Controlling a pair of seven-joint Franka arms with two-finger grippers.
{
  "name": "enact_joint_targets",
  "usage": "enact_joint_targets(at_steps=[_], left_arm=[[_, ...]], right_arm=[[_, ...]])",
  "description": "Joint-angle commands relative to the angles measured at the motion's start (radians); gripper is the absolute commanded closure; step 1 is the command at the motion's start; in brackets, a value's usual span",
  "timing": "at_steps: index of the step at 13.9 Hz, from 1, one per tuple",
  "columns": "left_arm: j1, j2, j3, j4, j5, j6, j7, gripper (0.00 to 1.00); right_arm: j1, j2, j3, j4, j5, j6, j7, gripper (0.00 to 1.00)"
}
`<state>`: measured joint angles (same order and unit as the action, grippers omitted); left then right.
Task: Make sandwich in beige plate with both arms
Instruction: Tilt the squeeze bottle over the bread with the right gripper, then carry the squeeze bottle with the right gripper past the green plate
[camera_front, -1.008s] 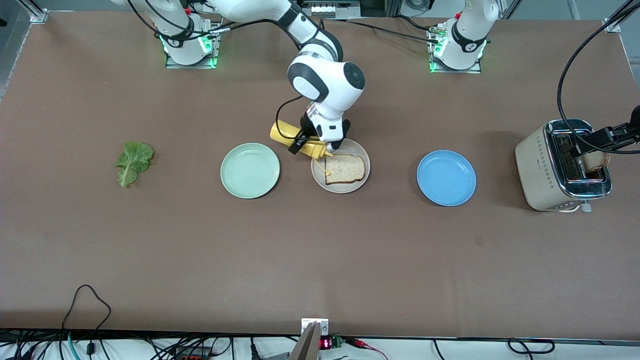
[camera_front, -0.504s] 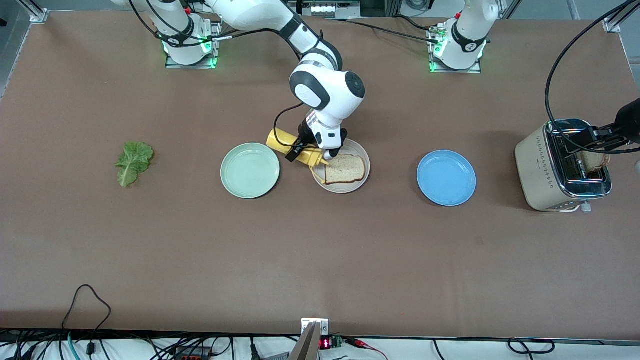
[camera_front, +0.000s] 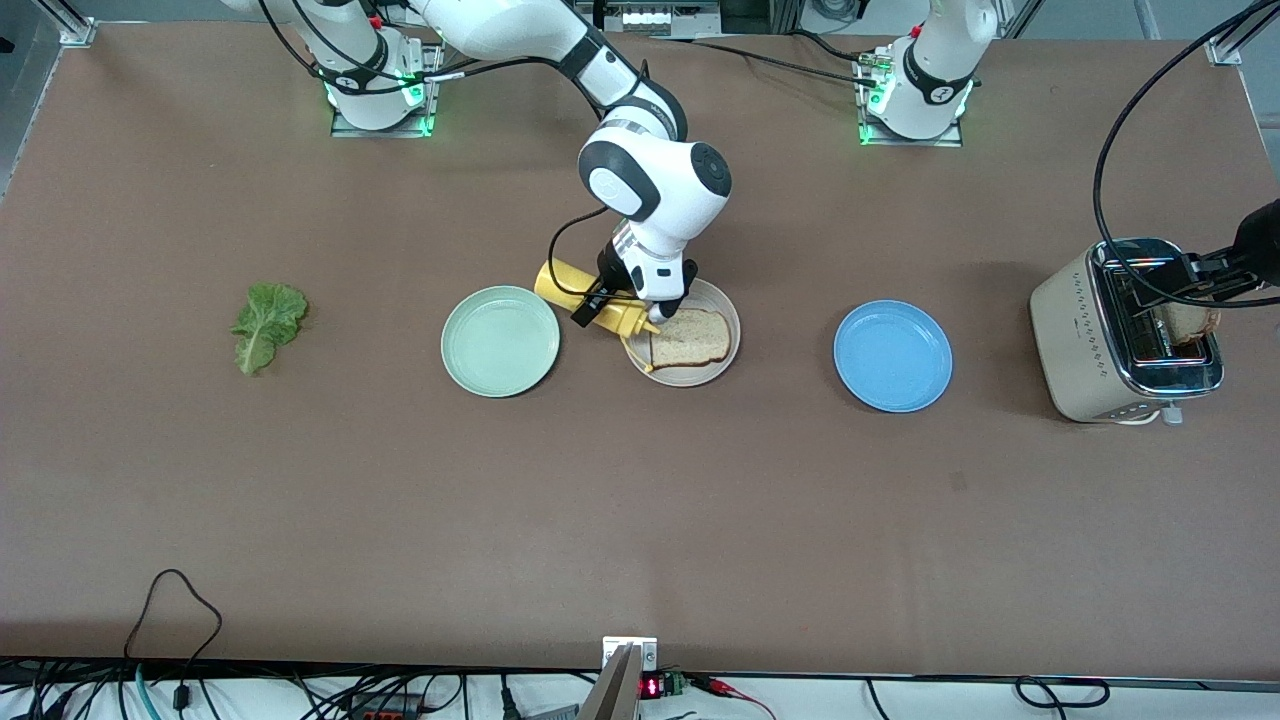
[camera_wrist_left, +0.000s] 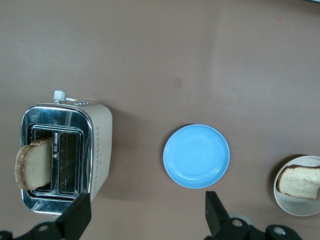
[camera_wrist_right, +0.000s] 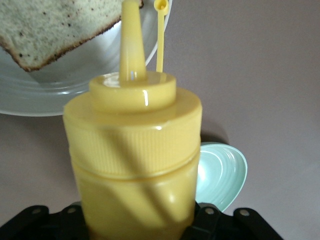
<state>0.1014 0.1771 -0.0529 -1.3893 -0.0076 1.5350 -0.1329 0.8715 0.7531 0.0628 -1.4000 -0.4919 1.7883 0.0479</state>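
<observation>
One toast slice (camera_front: 690, 338) lies flat on the beige plate (camera_front: 731, 322), with no lettuce on it. My right gripper (camera_front: 612, 297) is shut on a yellow squeeze bottle (camera_front: 558, 280), which is tilted with its nozzle (camera_wrist_right: 131, 35) over the plate's rim beside the toast (camera_wrist_right: 50, 30). The lettuce leaf (camera_front: 266, 322) lies on the table toward the right arm's end. A second toast slice (camera_wrist_left: 34, 164) stands in the toaster (camera_wrist_left: 97, 145). My left gripper (camera_wrist_left: 145, 220) hangs open and empty over the toaster (camera_front: 1080, 330).
A mint green plate (camera_front: 500, 340) sits beside the beige plate toward the right arm's end, and a blue plate (camera_front: 892, 355) toward the left arm's end. Black cables loop above the toaster. Cables trail along the table edge nearest the camera.
The right gripper shifted the bottle slightly toward the camera, drawing the nozzle off the toast to the plate's rim. The left gripper stayed over the toaster.
</observation>
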Motion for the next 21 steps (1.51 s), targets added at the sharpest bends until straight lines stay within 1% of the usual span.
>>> enact_joint_targets(at_steps=[1,3,6,8,9,11,12,13,14,17,19,21], left_arm=[[0.006,-0.016,-0.002,-0.016,0.001,0.007,0.012,0.0],[0.006,-0.016,-0.002,-0.016,0.001,0.007,0.012,0.0],[0.008,-0.016,-0.002,-0.016,0.001,0.007,0.01,0.0],[0.008,-0.016,-0.002,-0.016,0.0,0.007,0.01,0.0],[0.008,-0.016,-0.002,-0.016,0.0,0.007,0.01,0.0],[0.006,-0.016,-0.002,-0.016,0.001,0.005,0.01,0.0],[0.006,-0.016,-0.002,-0.016,0.003,0.004,0.01,0.0],[0.004,-0.016,-0.002,-0.016,0.004,0.004,0.01,0.0],[0.001,-0.016,-0.002,-0.016,0.009,0.004,0.009,0.0],[-0.005,-0.016,-0.005,-0.016,0.018,0.004,0.009,0.0],[-0.005,-0.016,-0.007,-0.016,0.02,0.004,0.009,0.0],[-0.005,-0.016,-0.007,-0.016,0.02,0.004,0.009,0.0]], right_arm=[[0.0,0.006,-0.003,0.035,0.021,-0.026,0.007,1.0],[0.001,0.02,-0.003,0.032,0.018,-0.023,0.009,1.0],[-0.002,0.005,-0.001,0.047,0.024,-0.04,0.004,1.0],[-0.003,0.002,-0.003,0.099,0.05,-0.072,0.001,1.0],[-0.009,-0.001,-0.003,0.102,0.053,-0.073,-0.002,1.0],[-0.057,-0.02,-0.003,0.092,0.059,-0.067,0.003,1.0],[-0.087,-0.041,-0.003,0.088,0.081,-0.063,0.009,1.0],[-0.126,-0.07,-0.003,0.085,0.137,-0.06,0.001,1.0],[-0.161,-0.107,-0.003,0.069,0.171,-0.06,-0.006,1.0],[-0.28,-0.248,0.008,-0.057,0.191,-0.053,-0.049,1.0],[-0.379,-0.358,0.012,-0.179,0.269,0.003,-0.12,1.0],[-0.463,-0.449,0.014,-0.272,0.311,0.043,-0.215,1.0]])
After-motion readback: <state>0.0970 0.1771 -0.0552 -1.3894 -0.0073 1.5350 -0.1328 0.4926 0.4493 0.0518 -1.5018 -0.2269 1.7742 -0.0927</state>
